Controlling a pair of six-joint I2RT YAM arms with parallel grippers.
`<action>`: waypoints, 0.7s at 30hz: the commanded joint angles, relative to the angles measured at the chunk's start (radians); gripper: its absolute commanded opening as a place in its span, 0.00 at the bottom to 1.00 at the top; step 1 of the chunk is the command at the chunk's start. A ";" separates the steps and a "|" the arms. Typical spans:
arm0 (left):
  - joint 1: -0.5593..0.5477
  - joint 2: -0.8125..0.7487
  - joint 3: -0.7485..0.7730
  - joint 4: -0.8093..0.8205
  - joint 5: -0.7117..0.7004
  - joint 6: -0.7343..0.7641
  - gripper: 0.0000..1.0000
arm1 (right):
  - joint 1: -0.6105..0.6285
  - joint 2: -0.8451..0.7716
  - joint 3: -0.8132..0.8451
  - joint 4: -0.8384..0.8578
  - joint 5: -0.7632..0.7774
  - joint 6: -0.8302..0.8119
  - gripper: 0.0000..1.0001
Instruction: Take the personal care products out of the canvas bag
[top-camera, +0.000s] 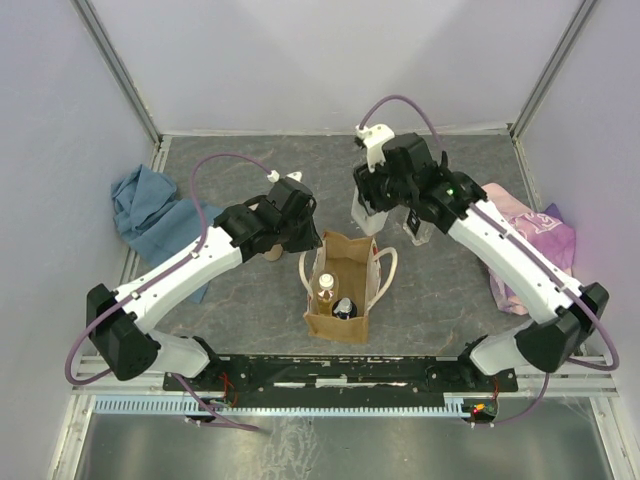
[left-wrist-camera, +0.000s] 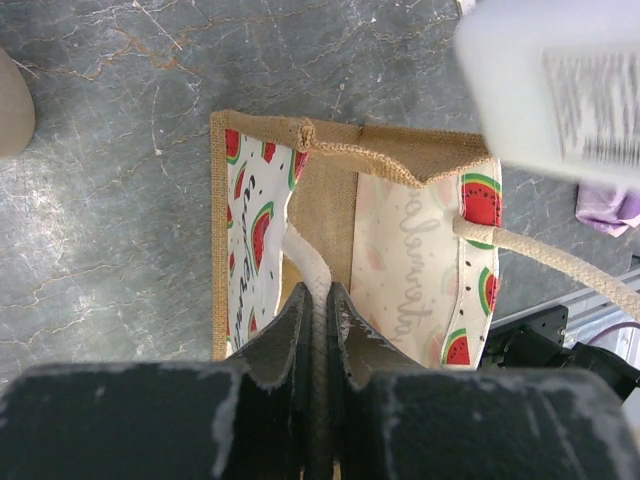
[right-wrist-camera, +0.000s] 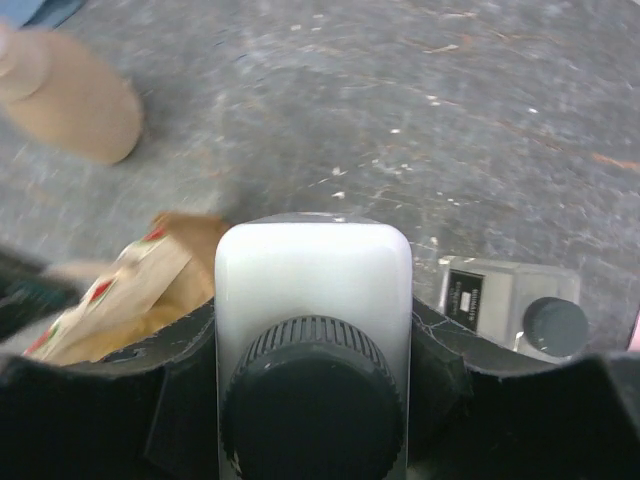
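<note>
The canvas bag (top-camera: 352, 262) stands open mid-table, with a small amber bottle (top-camera: 325, 291) and a dark blue bottle (top-camera: 344, 307) inside. My left gripper (top-camera: 303, 225) is shut on the bag's cream left handle (left-wrist-camera: 300, 250), pinched between the jaws (left-wrist-camera: 318, 292). My right gripper (top-camera: 372, 200) is shut on the white squarish bottle (right-wrist-camera: 312, 275) by its sides, just beyond the bag's far end. The clear bottle with grey cap (top-camera: 418, 228) stands right of it, also in the right wrist view (right-wrist-camera: 520, 310). The beige bottle (top-camera: 270, 251) stands under my left arm.
A blue cloth (top-camera: 150, 215) lies at the far left and a pink-purple cloth (top-camera: 530, 235) at the right under my right arm. The bag's other handle (top-camera: 386, 266) hangs out to the right. Walls close the table on three sides.
</note>
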 joint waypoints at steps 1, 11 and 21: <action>0.000 -0.001 0.062 0.041 -0.024 0.012 0.04 | -0.095 0.065 0.074 0.182 0.084 0.100 0.32; 0.002 0.018 0.110 0.029 -0.026 0.027 0.05 | -0.145 0.242 -0.002 0.350 0.215 0.136 0.37; 0.001 0.018 0.090 0.024 -0.029 0.035 0.07 | -0.172 0.366 -0.037 0.436 0.283 0.136 0.39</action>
